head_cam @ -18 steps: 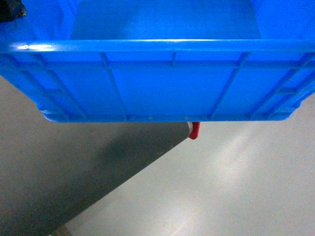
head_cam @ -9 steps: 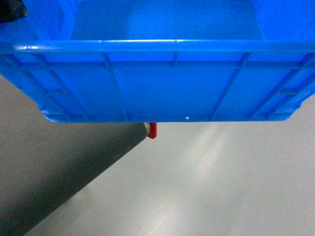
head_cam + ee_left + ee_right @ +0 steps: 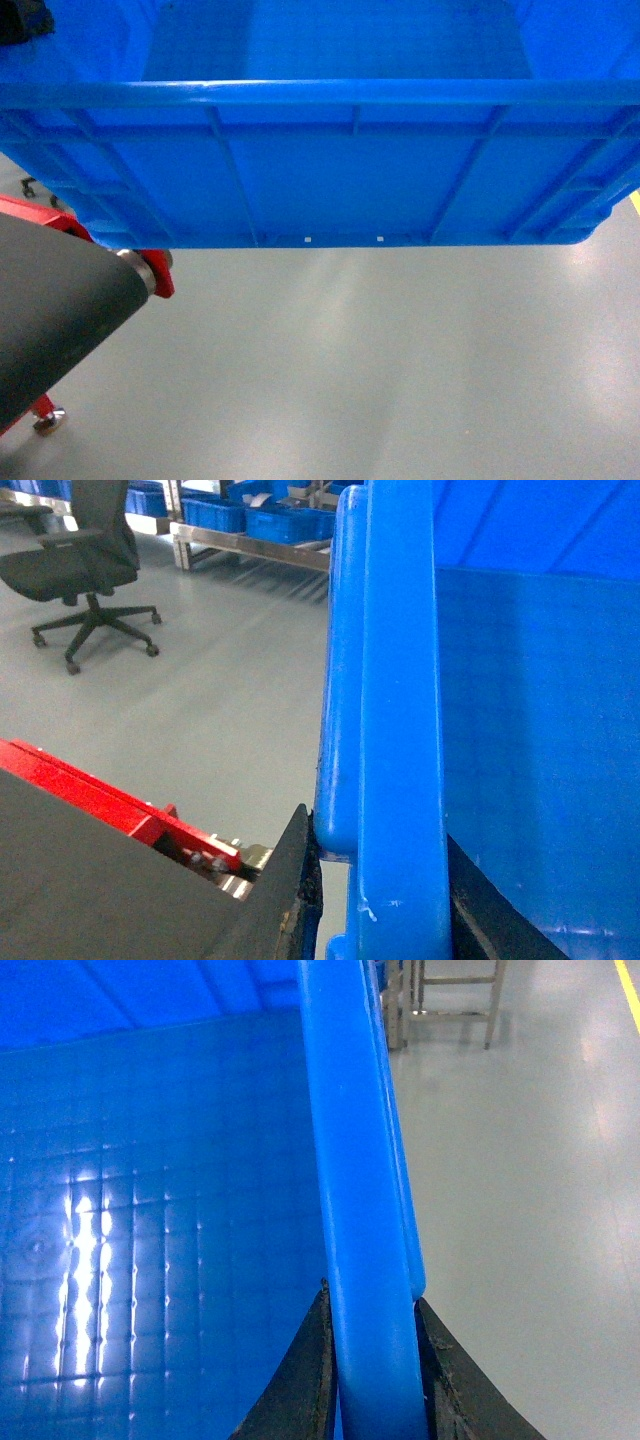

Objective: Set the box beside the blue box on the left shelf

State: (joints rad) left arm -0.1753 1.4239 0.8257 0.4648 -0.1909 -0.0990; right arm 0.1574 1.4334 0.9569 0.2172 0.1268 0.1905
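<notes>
The box (image 3: 330, 150) is held off the floor between both arms, filling the upper part of the head view, its ribbed near wall facing the camera and bare grey floor (image 3: 400, 370) visible beneath it. The left gripper (image 3: 375, 900) is clamped across the box's left rim, one dark finger on the outer face and one on the inner wall. The right gripper (image 3: 372, 1370) is likewise closed on the right rim, a finger pressed to either side. The step in hand is judged to be transport — the box is carried, not yet placed.

At near left a red frame (image 3: 40, 215) with a castor and a dark grey surface (image 3: 50, 310) lie just below the box's left corner. In the left wrist view a steel rack (image 3: 250, 548) bearing blue crates (image 3: 285, 522) is seen far off, past an office chair (image 3: 85, 550). Whether this is the left shelf cannot be confirmed.

The next move is judged to call for driving clear of the red frame — with both grips kept firm and the box level — until the shelf is reached.
</notes>
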